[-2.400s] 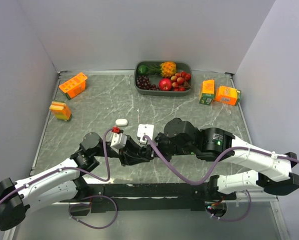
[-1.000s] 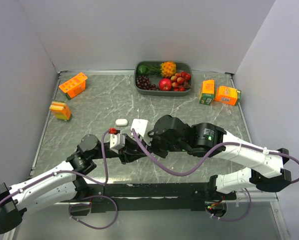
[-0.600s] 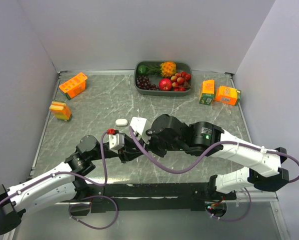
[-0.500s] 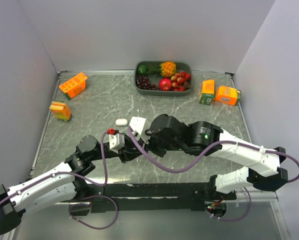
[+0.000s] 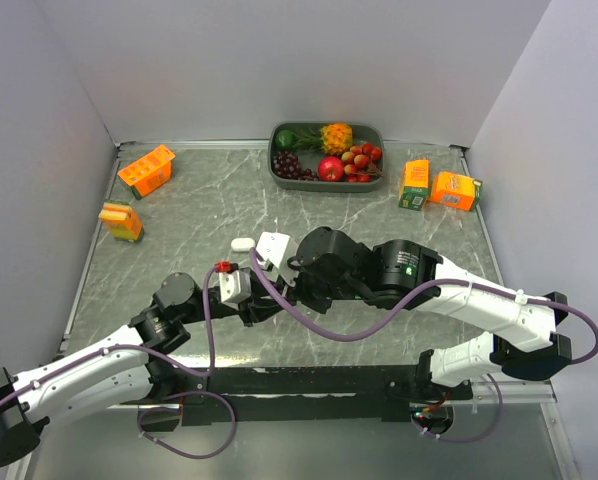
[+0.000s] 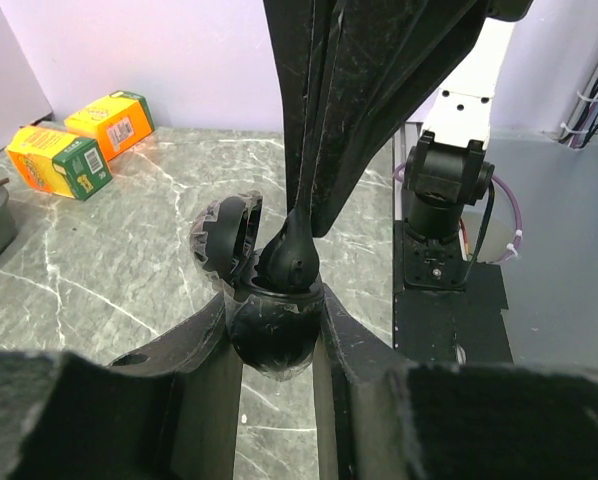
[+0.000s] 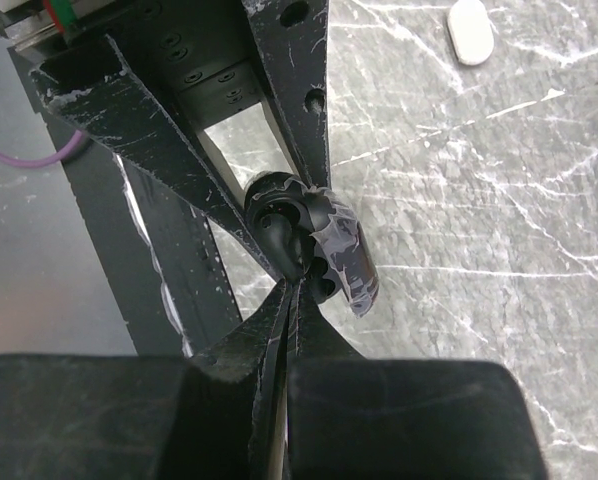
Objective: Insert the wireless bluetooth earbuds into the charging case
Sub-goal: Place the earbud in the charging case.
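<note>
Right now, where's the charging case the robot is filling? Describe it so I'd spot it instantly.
Look where the two arms meet over the marble table. There the left gripper clamps a small black charging case, lid flipped open. Unlike the closed white case lying nearby, it is black and held.

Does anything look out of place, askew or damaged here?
Nothing is spilled or damaged. One thing is askew: the black earbud stands up out of the open black case, not yet seated. The right hand pinches its top, and the left hand clamps the case.
</note>
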Robot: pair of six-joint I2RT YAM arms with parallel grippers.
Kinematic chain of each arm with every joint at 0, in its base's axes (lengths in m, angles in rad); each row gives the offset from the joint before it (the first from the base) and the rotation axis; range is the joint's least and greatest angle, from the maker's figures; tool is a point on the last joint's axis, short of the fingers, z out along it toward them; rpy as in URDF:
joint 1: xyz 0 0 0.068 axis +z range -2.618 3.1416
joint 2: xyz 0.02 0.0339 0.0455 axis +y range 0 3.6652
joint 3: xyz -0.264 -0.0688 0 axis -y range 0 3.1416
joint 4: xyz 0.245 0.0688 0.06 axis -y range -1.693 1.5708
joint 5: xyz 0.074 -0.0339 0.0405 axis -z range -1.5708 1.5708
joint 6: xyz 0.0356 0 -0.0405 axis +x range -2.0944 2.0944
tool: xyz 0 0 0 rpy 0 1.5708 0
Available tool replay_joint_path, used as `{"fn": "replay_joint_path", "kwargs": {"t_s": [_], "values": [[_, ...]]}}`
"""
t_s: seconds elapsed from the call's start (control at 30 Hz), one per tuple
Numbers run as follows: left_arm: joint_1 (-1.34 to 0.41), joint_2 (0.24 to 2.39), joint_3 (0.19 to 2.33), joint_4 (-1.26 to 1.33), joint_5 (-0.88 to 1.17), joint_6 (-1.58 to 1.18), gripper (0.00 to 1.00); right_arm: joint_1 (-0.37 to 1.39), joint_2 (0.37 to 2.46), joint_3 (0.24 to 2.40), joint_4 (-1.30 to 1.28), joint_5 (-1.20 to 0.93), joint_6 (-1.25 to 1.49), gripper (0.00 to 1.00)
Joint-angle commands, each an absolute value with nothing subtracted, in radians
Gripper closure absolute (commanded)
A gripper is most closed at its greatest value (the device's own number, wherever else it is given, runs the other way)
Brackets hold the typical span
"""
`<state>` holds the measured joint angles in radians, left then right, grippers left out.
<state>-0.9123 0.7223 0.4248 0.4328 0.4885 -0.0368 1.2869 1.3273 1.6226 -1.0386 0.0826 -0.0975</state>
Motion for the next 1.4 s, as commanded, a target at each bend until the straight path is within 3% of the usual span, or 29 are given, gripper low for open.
{"fn": "replay_joint_path", "kwargs": {"t_s": [0.0,0.2,0.37,0.7,0.93,1.03,1.17,1.23,1.3,1.37], "values": [[-0.931,0.724,0.446,0.456,0.462,-0.011,0.99,1.292,1.345,1.674,-1.061,0.083,-0.081,1.00],[-0.942,0.732,0.445,0.462,0.459,-0.012,0.99,1.293,1.341,1.678,-1.060,0.097,-0.075,0.93],[-0.942,0.733,0.446,0.459,0.456,-0.011,0.99,1.293,1.332,1.680,-1.052,0.098,-0.072,0.80],[-0.946,0.742,0.448,0.471,0.456,-0.011,0.99,1.293,1.304,1.669,-1.028,0.107,-0.066,0.78],[-0.945,0.739,0.425,0.511,0.443,-0.026,0.99,1.293,1.244,1.727,-1.018,0.141,-0.052,0.61],[-0.946,0.730,0.413,0.534,0.442,-0.047,0.99,1.293,1.232,1.715,-1.032,0.146,-0.046,0.61],[-0.946,0.704,0.385,0.625,0.459,-0.097,0.99,1.292,1.190,1.652,-1.008,0.121,-0.043,0.77],[-0.943,0.687,0.362,0.670,0.474,-0.138,0.99,1.293,1.161,1.622,-0.990,0.115,-0.044,0.79],[-0.936,0.681,0.350,0.728,0.508,-0.193,0.99,1.293,1.126,1.599,-0.973,0.091,-0.054,0.79],[-0.922,0.681,0.344,0.756,0.546,-0.236,0.99,1.293,1.102,1.588,-0.951,0.062,-0.069,0.72]]}}
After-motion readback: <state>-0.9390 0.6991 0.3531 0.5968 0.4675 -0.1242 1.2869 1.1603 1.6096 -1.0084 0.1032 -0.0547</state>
